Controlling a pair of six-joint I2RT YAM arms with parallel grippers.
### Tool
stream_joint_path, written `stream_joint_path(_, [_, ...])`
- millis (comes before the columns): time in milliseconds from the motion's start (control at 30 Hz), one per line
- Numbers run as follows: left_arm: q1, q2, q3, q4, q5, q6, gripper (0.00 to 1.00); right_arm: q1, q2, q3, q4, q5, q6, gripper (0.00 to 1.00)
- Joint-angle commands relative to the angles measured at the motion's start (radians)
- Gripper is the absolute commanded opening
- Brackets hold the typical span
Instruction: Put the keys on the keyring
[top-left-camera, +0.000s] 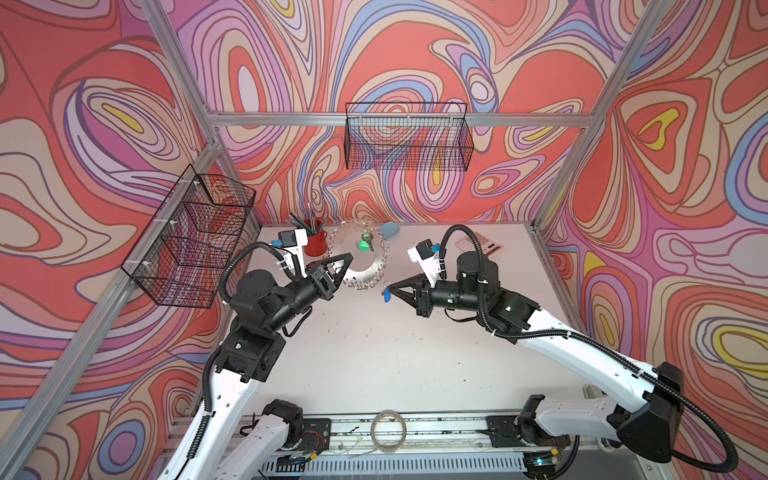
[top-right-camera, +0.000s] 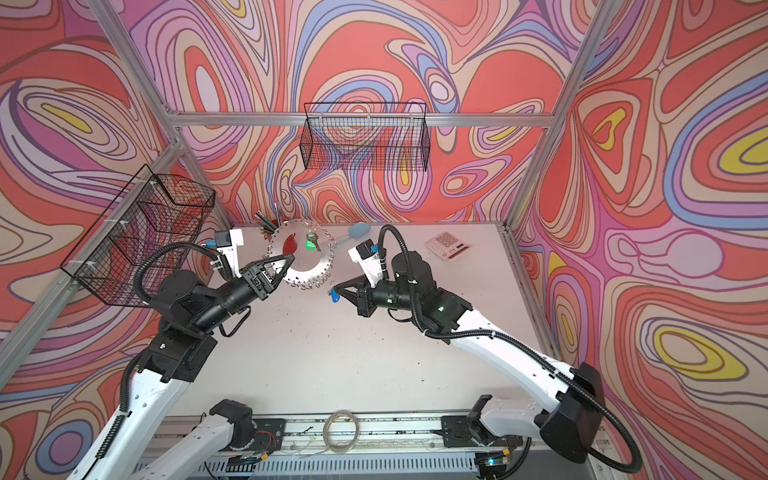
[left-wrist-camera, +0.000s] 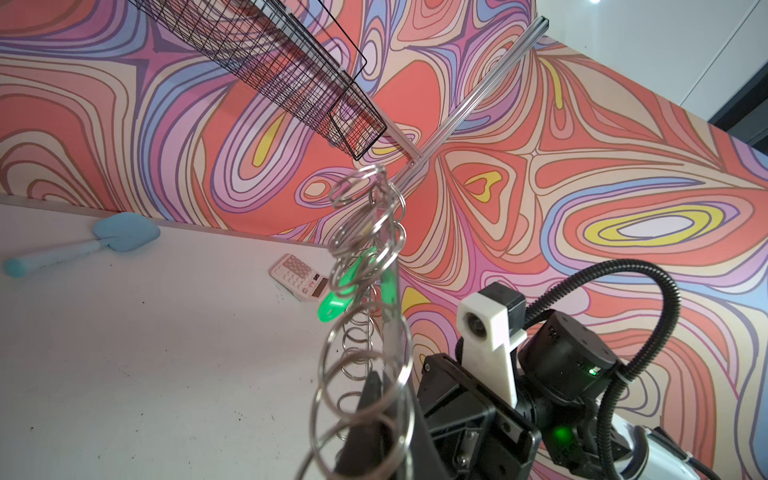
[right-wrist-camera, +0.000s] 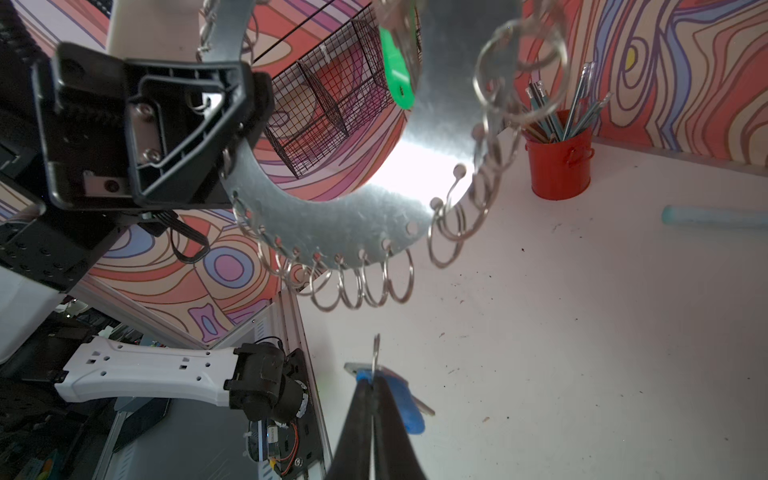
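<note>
Grey metal fills my right wrist view: the keyring (right-wrist-camera: 357, 216) stands on edge above the tabletop (top-left-camera: 374, 353), clear of it. My left gripper (top-left-camera: 350, 258) is clamped narrow on the keyring's rim, its jaws nearly together with only the thin plate between them. The green-tagged key (top-left-camera: 365, 246) hangs against the keyring, as far as I can tell from a small ring on the upper rim. My right gripper (top-left-camera: 388, 291) is pinched fully together on the wire ring of the blue-tagged key (top-left-camera: 387, 296), whose tag dangles beside the fingertips. That key sits near the keyring's lower fringe of rings, not touching it.
</note>
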Motion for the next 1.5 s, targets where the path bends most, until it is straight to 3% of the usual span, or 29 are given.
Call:
stream_joint_path(0, [0.000, 0.006, 0.034, 0.015, 0.091, 0.046, 0.00, -0.005, -0.032, 0.031, -0.098, 0.050, -0.051, 0.00])
stream_joint_path(367, [0.002, 0.054, 0.051, 0.054, 0.139, 0.023, 0.00, -0.003, -0.057, 0.012, -0.142, 0.026, -0.062, 0.00])
stream_joint_path(1333, [0.002, 0.035, 0.041, 0.041, 0.120, 0.010, 0.00, 0.094, 0.005, 0.078, -0.187, 0.214, -0.137, 0.00])
stream_joint_path(1467, [0.002, 0.031, 0.038, 0.038, 0.120, 0.011, 0.00, 0.093, 0.021, 0.093, -0.179, 0.189, -0.136, 0.00])
